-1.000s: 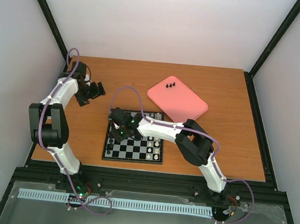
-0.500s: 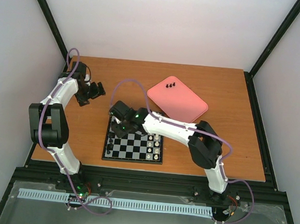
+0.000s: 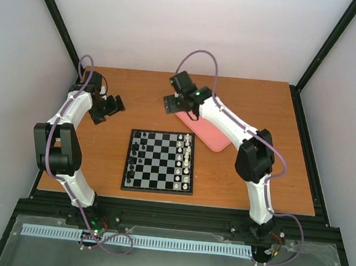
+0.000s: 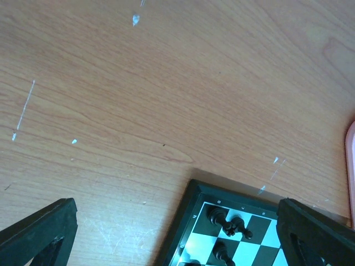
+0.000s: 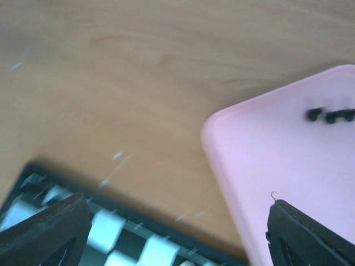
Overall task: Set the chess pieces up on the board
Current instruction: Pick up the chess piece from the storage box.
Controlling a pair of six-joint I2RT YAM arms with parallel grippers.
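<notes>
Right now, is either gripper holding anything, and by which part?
Nothing held. Left gripper and right gripper are both open with empty gaps; the right one hovers by the pink tray's edge.

The board (image 3: pixel 160 162) lies flat on the wooden worktop (image 3: pixel 274 165), near its front edge and between the two arms. Black chess pieces (image 3: pixel 136 157) stand in its two leftmost columns, and white pieces (image 3: pixel 187 161) line its right side; the squares between are bare. Behind and right of the board lies a pink tray (image 3: pixel 207 135), partly covered by the right arm. The right end effector (image 3: pixel 171 104) hangs at the tray's far left corner. The left end effector (image 3: pixel 111 107) hovers over bare wood, well apart from the board's far left corner.
</notes>
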